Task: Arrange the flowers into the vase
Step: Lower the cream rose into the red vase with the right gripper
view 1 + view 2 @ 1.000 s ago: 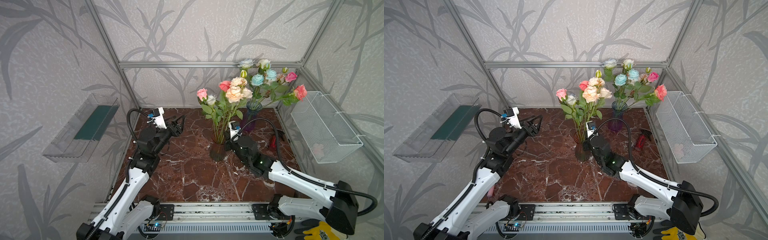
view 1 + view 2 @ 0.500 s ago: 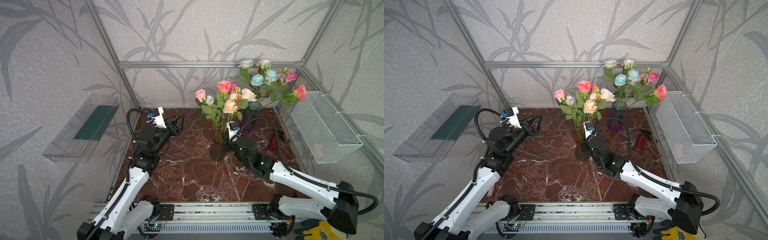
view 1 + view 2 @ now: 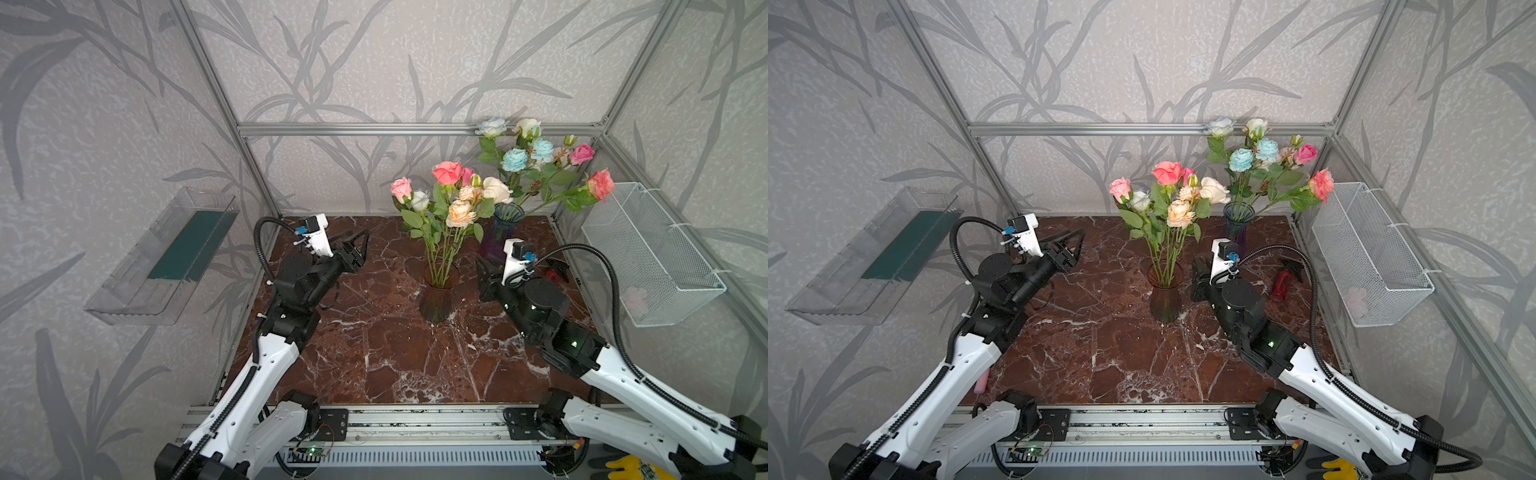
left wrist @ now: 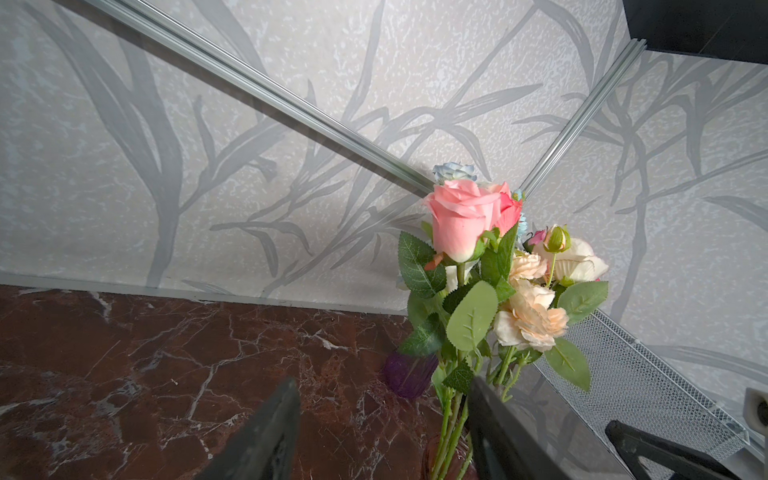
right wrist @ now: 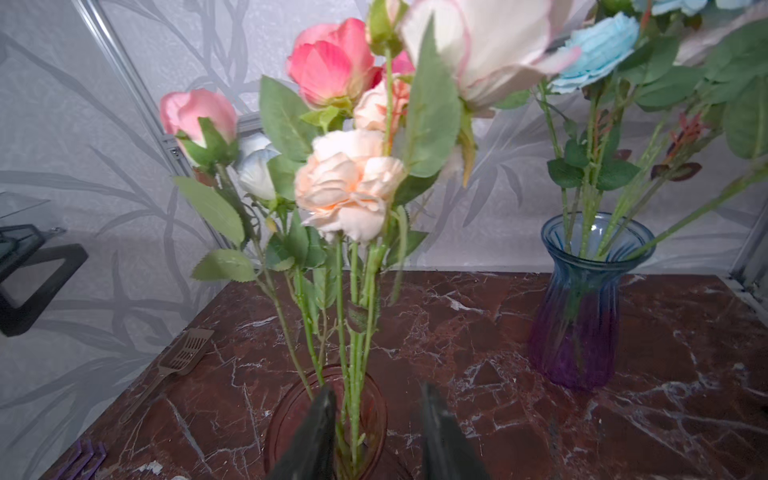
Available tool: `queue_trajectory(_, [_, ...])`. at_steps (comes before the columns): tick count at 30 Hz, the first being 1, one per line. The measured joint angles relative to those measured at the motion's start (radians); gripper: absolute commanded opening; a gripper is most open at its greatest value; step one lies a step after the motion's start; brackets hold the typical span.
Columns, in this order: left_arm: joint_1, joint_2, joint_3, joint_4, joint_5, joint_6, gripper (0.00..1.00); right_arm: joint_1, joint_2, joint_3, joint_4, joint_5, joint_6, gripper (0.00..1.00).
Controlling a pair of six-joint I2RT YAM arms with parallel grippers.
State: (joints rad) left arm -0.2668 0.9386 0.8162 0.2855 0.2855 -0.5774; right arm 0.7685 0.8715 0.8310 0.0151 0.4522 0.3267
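Standing upright mid-worktop, nearest item: amber vase, ribbed glass, on the red-brown marble worktop.
Contents: flowers, artificial roses on green leafy stems. Heads are pink, coral, peach, cream and white, and the stems go down into the vase mouth.

Right pincer: raised above the worktop, just right of the amber vase and pointed at it. Jaws are partly spread and hold nothing. In the right wrist view the stems show beyond the gap, apart from both fingers.

Left pincer: left of the vase and well apart from it, raised above the worktop. Jaws are spread wide and empty, as the left wrist view confirms.

Red spray bottle: lying on the right side of the worktop, beyond the right arm.

Slotted spatula: lying flat on the worktop, seen in the right wrist view only.

Blue-and-purple vase: upright in the far right corner. It holds a second bunch with pale blue, white, pink and coral heads.

Wire basket: white mesh, hung on the right wall.

Clear tray: mounted on the left wall, with a dark green panel inside.
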Motion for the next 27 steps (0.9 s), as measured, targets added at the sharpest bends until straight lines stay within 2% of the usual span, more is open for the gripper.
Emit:
queue_trajectory(3, [0.001,0.004,0.0,0.0,0.002,0.0,0.65,-0.062,0.054,0.024,-0.029,-0.074,0.021,0.39])
queue_trajectory(9, [0.001,0.017,0.0,0.0,0.006,-0.001,0.64,-0.07,0.206,0.079,-0.05,-0.197,0.012,0.41])
queue_trajectory(17, [0.002,0.021,0.0,0.0,0.01,-0.002,0.63,-0.071,0.313,0.085,-0.031,-0.23,0.012,0.4])
queue_trajectory(19, [0.002,0.023,0.0,0.0,0.012,-0.002,0.63,-0.073,0.333,0.086,-0.017,-0.231,0.013,0.37])
queue_trajectory(24, [0.005,0.029,0.0,0.0,0.019,-0.002,0.62,-0.076,0.367,0.086,0.006,-0.241,0.013,0.21])
queue_trajectory(27, [0.008,0.031,0.0,0.0,0.023,-0.003,0.62,-0.076,0.37,0.086,0.012,-0.252,0.017,0.17])
